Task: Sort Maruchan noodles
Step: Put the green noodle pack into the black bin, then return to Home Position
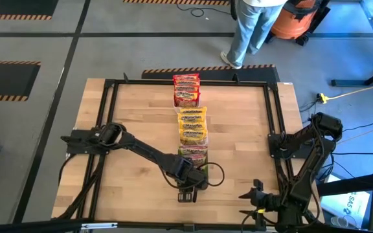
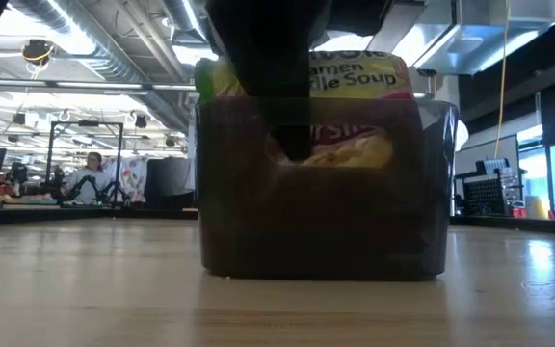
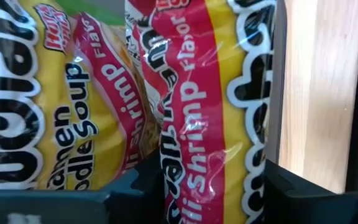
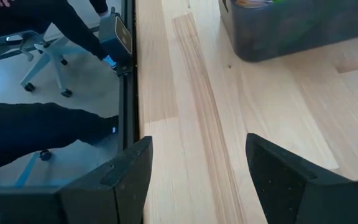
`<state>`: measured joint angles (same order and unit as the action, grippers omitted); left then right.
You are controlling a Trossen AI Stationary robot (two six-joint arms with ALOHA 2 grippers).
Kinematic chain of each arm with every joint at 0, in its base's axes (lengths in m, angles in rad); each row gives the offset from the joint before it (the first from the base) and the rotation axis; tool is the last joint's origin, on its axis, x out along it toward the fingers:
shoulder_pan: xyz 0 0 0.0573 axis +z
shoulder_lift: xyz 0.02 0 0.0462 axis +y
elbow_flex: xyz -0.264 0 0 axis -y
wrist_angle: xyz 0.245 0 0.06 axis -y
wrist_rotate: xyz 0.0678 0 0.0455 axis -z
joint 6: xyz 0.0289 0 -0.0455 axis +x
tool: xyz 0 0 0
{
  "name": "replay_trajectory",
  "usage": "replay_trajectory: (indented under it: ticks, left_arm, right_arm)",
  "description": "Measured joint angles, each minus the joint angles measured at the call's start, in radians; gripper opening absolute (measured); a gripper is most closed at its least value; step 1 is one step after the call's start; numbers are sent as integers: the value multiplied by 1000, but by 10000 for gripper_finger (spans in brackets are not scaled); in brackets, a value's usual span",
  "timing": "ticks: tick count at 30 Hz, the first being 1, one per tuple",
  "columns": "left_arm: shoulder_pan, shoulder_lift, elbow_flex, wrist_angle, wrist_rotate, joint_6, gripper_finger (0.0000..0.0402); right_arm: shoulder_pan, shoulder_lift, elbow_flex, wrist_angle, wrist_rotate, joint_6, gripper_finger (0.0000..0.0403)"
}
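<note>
On wooden table [image 1: 135, 123], noodle packets [image 1: 192, 123], workshop behind.

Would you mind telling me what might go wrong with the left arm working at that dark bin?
1. The left gripper sits over the dark bin, fingers astride a chili shrimp packet; lifting now might drag it out.
2. The packets stand tightly together, so a neighbouring packet could shift or tip.
</note>
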<state>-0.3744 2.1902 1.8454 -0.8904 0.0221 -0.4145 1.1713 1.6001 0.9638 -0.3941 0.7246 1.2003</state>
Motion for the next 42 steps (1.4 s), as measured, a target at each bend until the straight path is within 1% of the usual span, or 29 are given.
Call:
replay_trajectory:
  ticks: [4,6,8,11,15,17,18,20,22,24,27,32,35,37,38,40,42]
  left_arm:
    - [-2,-3,0,0,6,-3,178]
    - [0,-3,0,0,28,-3,192]
    - [3,-12,2,-15,58,-2,199]
    - [1,-43,33,-54,41,-2,199]
    - [-14,-99,72,-122,-55,22,199]
    - [-28,-145,74,-153,-104,24,200]
    - [-40,-174,67,-145,-149,23,200]
    - [-86,-240,26,-106,-272,23,199]
    - [-136,-304,-56,-12,-343,22,197]
    - [-176,-375,-179,109,-362,13,197]
    - [-210,-495,-395,345,-386,7,197]
    - [-209,-704,-759,706,-392,29,196]
    - [-187,-817,-948,904,-395,68,196]
    - [-173,-869,-1048,1004,-398,67,196]
    - [-167,-892,-1090,1037,-398,42,196]
    - [-158,-911,-1149,1096,-404,-38,196]
    - [-150,-914,-1183,1116,-408,-81,196]
  right_arm:
    - [0,0,0,0,-1,0,234]
    - [0,0,0,0,-6,0,234]
    - [0,0,0,0,-9,0,234]
    - [0,0,0,0,-20,-1,234]
    - [-9,0,0,-8,-59,-3,234]
    - [-9,0,1,-7,-56,-4,234]
    - [-9,0,1,-7,-41,-8,234]
    - [-9,-5,1,-8,-3,-28,234]
    - [-9,-15,1,-21,39,-51,234]
    - [-22,-27,1,-47,60,-68,234]
    - [-64,-56,2,-99,15,-85,231]
    - [-149,-117,2,-126,-12,-174,200]
    - [-199,-153,-8,-140,-40,-215,177]
    - [-234,-179,-38,-121,-69,-237,163]
    - [-252,-191,-55,-111,-85,-240,157]
    - [-284,-219,-95,-90,-116,-244,144]
    - [-309,-254,-144,-50,-124,-267,132]
